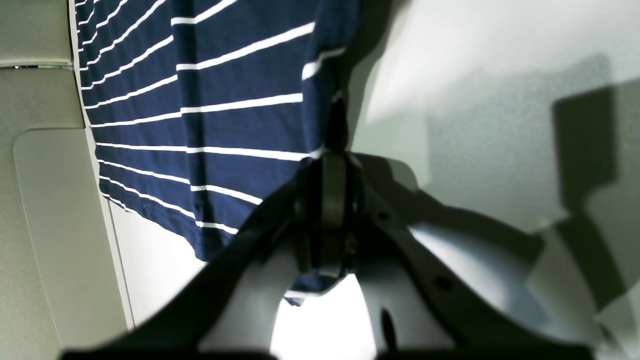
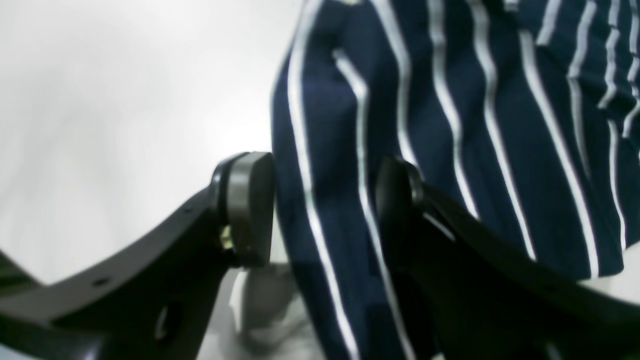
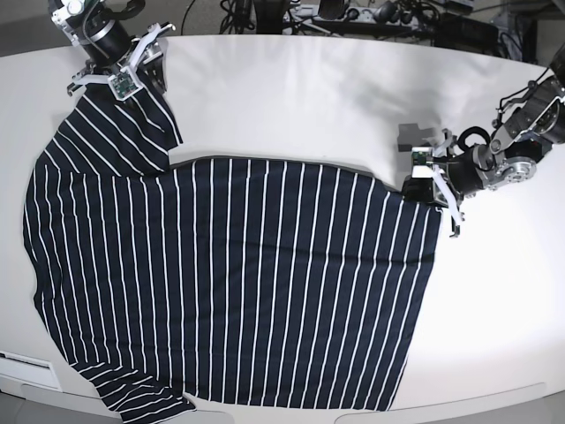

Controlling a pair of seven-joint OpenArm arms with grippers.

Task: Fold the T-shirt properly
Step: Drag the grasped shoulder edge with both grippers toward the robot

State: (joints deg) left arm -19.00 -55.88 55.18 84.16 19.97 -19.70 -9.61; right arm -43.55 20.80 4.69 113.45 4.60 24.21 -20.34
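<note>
Navy white-striped T-shirt (image 3: 238, 283) lies spread flat on table (image 3: 335, 97), 1 sleeve raised.

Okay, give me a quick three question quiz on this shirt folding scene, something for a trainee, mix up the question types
1. True or false: the left gripper is shut on the T-shirt.
2. The right gripper's jaws are: A) clamped on cloth, B) apart with cloth between them, C) nowhere near the shirt.
3. Fill in: the shirt lies spread on the white ____.

Key: 1 true. 2 B. 3 table.
</note>
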